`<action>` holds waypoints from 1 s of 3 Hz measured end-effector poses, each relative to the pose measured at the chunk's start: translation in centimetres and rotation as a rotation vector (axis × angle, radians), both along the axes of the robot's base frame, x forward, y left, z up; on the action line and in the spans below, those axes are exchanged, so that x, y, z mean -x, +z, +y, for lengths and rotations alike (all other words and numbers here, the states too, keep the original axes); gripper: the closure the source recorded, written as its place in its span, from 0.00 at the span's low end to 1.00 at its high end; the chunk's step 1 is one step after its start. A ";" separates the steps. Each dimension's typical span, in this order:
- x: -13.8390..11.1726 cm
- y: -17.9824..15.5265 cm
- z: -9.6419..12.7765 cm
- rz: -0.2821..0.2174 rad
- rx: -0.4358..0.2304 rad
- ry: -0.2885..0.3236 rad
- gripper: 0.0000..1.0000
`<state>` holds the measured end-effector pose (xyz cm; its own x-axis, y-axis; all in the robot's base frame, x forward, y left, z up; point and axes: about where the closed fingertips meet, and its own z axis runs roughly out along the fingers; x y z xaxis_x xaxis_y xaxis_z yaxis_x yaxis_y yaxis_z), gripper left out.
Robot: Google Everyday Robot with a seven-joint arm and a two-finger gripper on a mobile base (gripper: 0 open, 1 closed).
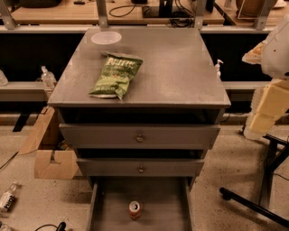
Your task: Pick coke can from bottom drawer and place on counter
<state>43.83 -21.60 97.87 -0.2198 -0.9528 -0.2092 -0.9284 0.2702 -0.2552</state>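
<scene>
The coke can (pixel 135 210), small and red with a silver top, stands upright on the floor of the open bottom drawer (pixel 158 203), near its middle front. The counter (pixel 176 67) is the flat grey top of the cabinet. A green chip bag (pixel 117 76) lies on its left half and a white round lid or dish (pixel 106 38) sits at its back left. Part of my arm (pixel 271 85), white and cream, shows at the right edge, well above and to the right of the can. My open right gripper is in view there.
Two shut grey drawers with small knobs (pixel 140 138) sit above the open one. Cardboard (pixel 54 162) lies on the floor at left, a small bottle (pixel 8 196) at far left. Black chair or stand legs (pixel 253 203) at right. A wooden workbench (pixel 113 13) with cables runs behind.
</scene>
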 end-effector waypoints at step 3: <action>0.3 -8.6 -0.5 0.001 -0.268 0.042 0.00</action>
<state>43.57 -22.06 89.28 -0.1813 -0.8718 -0.4551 -0.9406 0.2888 -0.1785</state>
